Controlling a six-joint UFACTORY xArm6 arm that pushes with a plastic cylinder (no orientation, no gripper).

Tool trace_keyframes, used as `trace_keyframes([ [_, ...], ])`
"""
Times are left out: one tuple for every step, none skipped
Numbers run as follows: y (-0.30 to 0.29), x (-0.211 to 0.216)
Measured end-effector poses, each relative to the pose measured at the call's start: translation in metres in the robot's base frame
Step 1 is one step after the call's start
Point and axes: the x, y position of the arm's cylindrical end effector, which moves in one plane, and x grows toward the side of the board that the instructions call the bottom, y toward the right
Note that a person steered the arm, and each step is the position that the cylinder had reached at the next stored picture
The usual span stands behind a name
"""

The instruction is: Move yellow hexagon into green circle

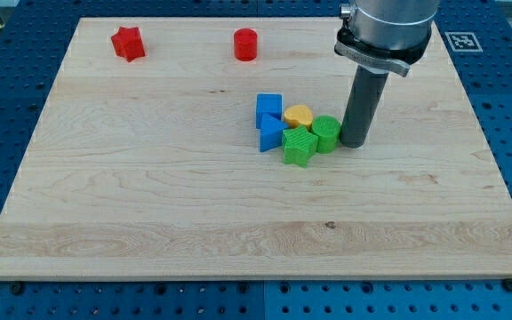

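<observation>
Tip [355, 143] touching green circle [326, 132] on right, no end effector. Yellow heart [299, 116] already against circle; further shove probably scatters cluster.

The arm [388, 27] is cut off at the view's top; yellow heart [299, 115] seems partly hidden.

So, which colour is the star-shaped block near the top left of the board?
Red. The star block shows clearly in the camera view.

My tip [354, 143] stands just right of the green circle [326, 132]; the yellow heart [298, 116] lies behind-left, touching it.
</observation>
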Motion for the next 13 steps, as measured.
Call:
trace_keyframes([
  [0.051, -0.014],
  [0.141, -0.037],
  [0.22, -0.097],
  [0.225, -0.133],
  [0.205, -0.179],
  [0.165, -0.211],
  [0.12, -0.202],
  [0.089, -0.156],
  [0.057, -0.117],
  [0.061, -0.129],
  [0.074, -0.172],
  [0.049, -0.186],
  [0.015, -0.16],
])
